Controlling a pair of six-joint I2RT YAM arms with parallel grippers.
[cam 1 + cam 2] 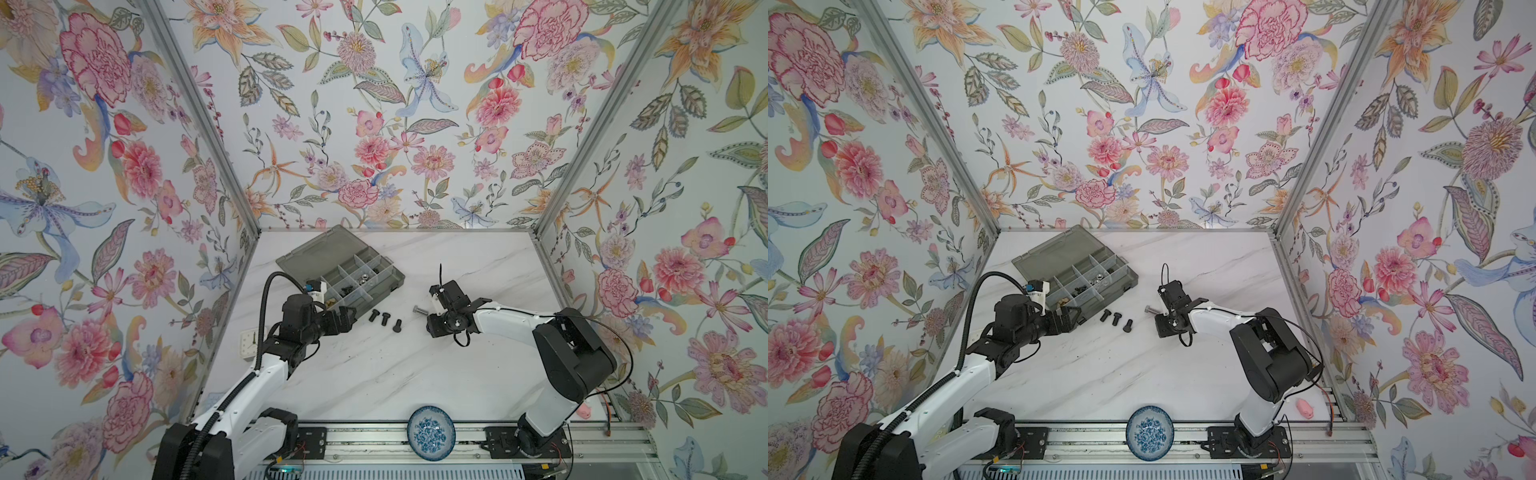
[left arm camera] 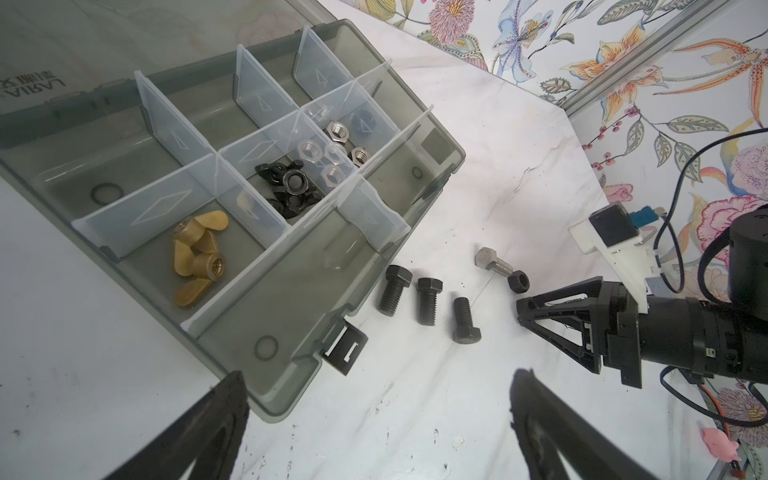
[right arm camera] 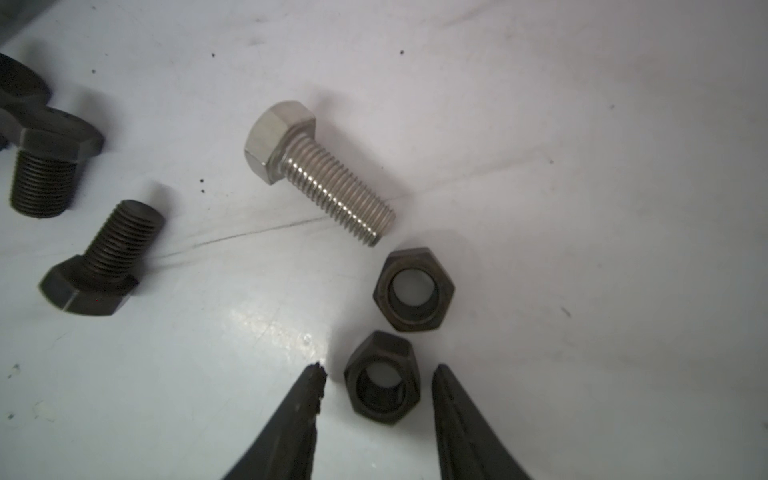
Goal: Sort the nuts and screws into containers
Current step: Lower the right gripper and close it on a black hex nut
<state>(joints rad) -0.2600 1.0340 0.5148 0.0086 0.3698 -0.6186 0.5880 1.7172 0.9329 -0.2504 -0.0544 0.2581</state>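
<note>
1. Nut (image 3: 382,376) lies flat on counter (image 3: 582,124) between the right hand's (image 3: 380,370) fingers, which stand released, a gap on either side; an off-centre close could spin it out.
2. Second nut (image 3: 413,289) sits just beside it, near the silver bolt's (image 3: 320,174) tip; a low sweep may knock both.
3. Smooth hex flats could slip during the lift.
4. Left hand (image 2: 378,376), spread wide and empty, hovers by the box (image 2: 291,299) corner, near three black bolts (image 2: 428,301); carrying across risks a clash.
5. Black nuts (image 2: 286,183) fill a middle compartment; a high drop could bounce elsewhere.
</note>
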